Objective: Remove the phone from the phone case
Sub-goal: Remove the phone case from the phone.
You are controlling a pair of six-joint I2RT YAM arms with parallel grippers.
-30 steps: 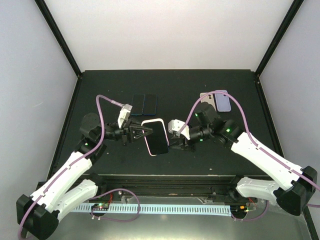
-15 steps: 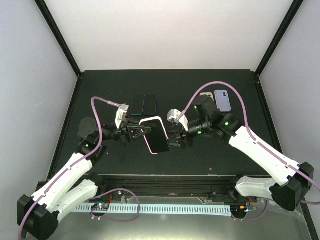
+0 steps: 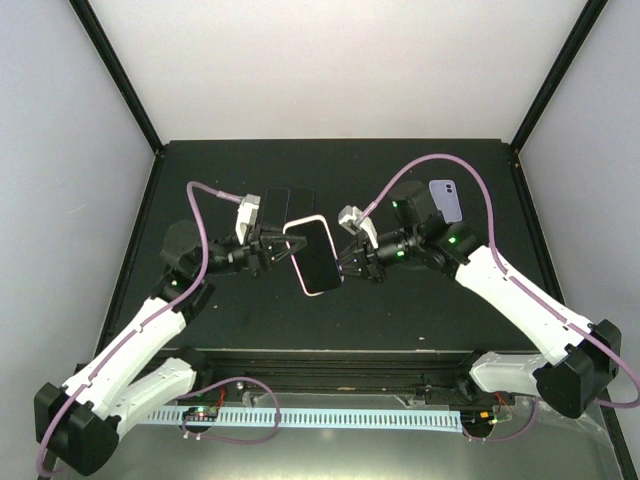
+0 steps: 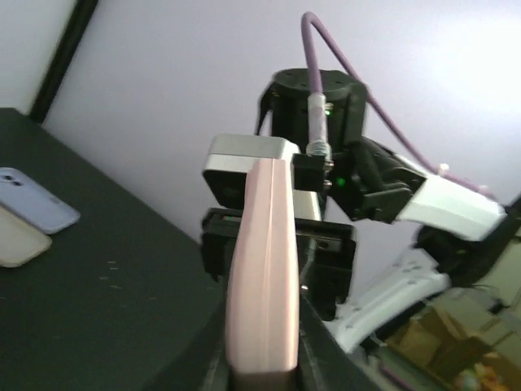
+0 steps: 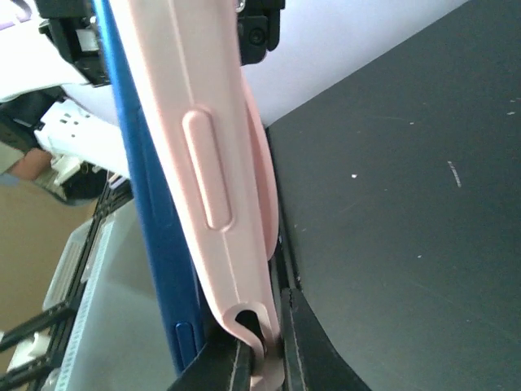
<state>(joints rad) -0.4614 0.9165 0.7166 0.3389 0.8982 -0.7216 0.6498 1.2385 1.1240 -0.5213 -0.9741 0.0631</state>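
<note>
One high view, two close wrist views.
The top camera looks down on the table [image 3: 400,170] from 6 o'clock; the wrist cameras sit very near the case [image 4: 260,269], left facing 3 o'clock, right 9 o'clock; all share it.

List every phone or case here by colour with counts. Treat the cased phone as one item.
pink cased phone, held between both arms: 1
dark phones or cases, lying side by side: 2
lavender phone or case: 1
cream phone or case, seen only in the left wrist view: 1
Total: 5
</note>
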